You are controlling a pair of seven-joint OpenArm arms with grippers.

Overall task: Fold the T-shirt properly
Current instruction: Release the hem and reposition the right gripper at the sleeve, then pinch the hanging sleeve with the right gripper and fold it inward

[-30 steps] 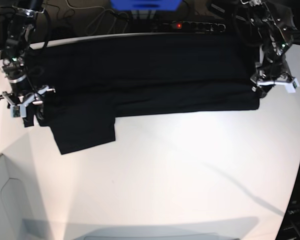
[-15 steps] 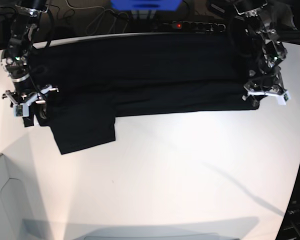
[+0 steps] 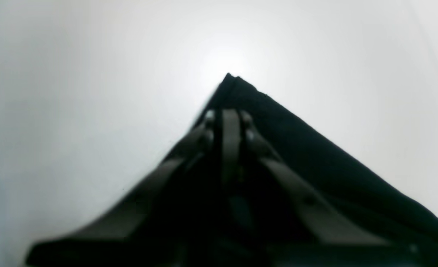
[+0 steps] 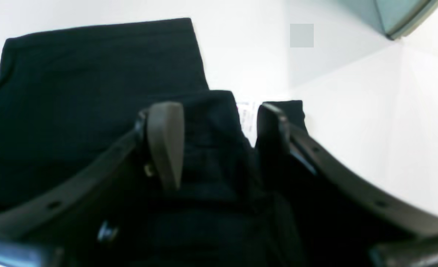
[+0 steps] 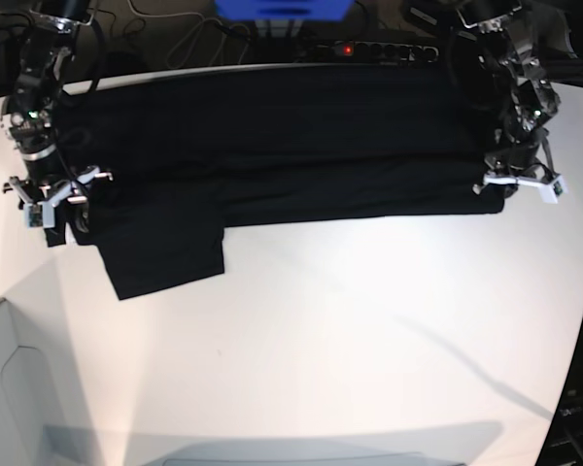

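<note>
- Since the earlier base frames, left gripper (image 5: pixel 518 184) has dropped onto the hem corner at that view's right and its fingers (image 3: pixel 230 128) have gone from spread to closed; the right arm and the cloth outline look unchanged.
- T-shirt (image 5: pixel 272 146): black, laid sideways along the far part of the white tabletop (image 5: pixel 350 330), folded lengthwise into a long band. One sleeve (image 5: pixel 165 257) sticks out toward the near side at the base view's left.
- Left wrist view: fingers pressed together at the pointed cloth corner (image 3: pixel 229 79), black fabric beneath and beside them. I judge this a pinch on the T-shirt corner; how many layers are caught cannot be told.
- Right gripper (image 5: pixel 51 199): fingers (image 4: pixel 165 142) stand apart, straddling a bunched ridge of cloth at the collar end. White label (image 4: pixel 246 116) shows between them. Not closed on anything yet.
- Handling judgement: soft, light, limp knit. It will drape and sag from any pinch point, and layers may slide over each other and shed the fold.
- Best holds: corners and doubled edges, pinching all layers together; both ends lifted level so the band stays taut.
- Risk: catching the top layer only would open up the fold.
</note>
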